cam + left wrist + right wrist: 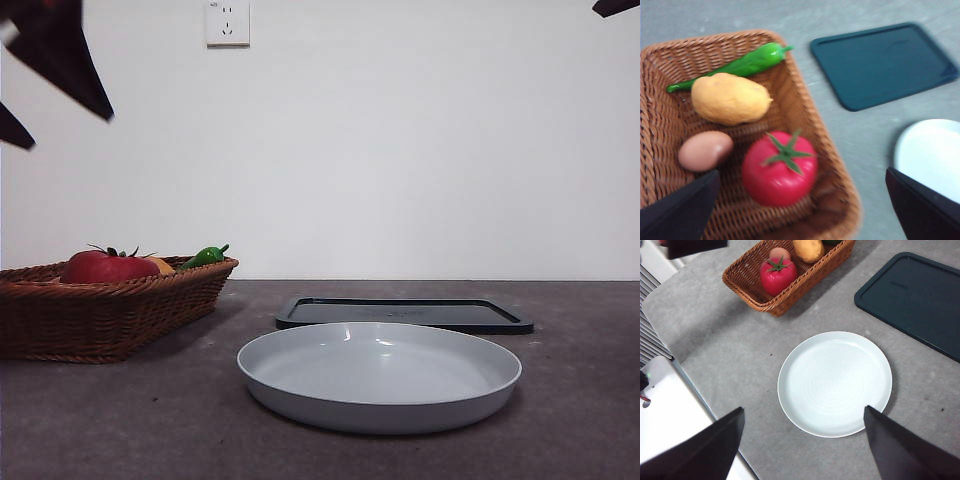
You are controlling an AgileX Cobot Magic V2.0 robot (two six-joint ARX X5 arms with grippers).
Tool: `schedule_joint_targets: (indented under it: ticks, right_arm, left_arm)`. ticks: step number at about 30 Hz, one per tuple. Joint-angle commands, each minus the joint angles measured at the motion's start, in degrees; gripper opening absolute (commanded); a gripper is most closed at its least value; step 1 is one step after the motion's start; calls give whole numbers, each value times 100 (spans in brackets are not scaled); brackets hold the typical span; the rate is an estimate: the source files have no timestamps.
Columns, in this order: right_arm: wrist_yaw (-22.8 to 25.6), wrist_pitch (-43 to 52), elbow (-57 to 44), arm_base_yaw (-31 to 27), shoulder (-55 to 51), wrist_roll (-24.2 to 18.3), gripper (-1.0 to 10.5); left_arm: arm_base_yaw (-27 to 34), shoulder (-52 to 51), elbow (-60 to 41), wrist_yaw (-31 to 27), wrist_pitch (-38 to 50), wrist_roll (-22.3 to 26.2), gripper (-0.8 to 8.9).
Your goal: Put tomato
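Observation:
The red tomato (780, 169) with its green star stem lies in the near corner of a brown wicker basket (665, 115); it also shows as the tomato (108, 266) at the left of the front view and the tomato (778, 275) in the right wrist view. My left gripper (802, 202) hovers open above the basket, its jaws wide apart with nothing between them. My right gripper (802, 440) hangs open high over the empty white plate (835, 382).
In the basket (100, 315) lie a green pepper (740, 65), a yellow-orange potato-like piece (730, 97) and a brown egg (705, 150). A dark tray (405, 313) lies behind the plate (380, 375). The table's edge (695, 390) runs near the right gripper.

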Motion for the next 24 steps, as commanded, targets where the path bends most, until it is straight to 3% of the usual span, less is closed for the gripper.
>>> schedule_joint_targets:
  ticks: [1, 7, 24]
  right_arm:
    - [7, 59, 107, 31, 42, -46, 380]
    - [7, 57, 107, 31, 42, -46, 380]
    - [7, 52, 107, 31, 44, -42, 380]
  left_arm:
    - [-11, 382, 116, -72, 258, 282, 530]
    - [-13, 1067, 116, -177, 588, 573, 530]
    - [-13, 2157, 116, -177, 1285, 798, 530]
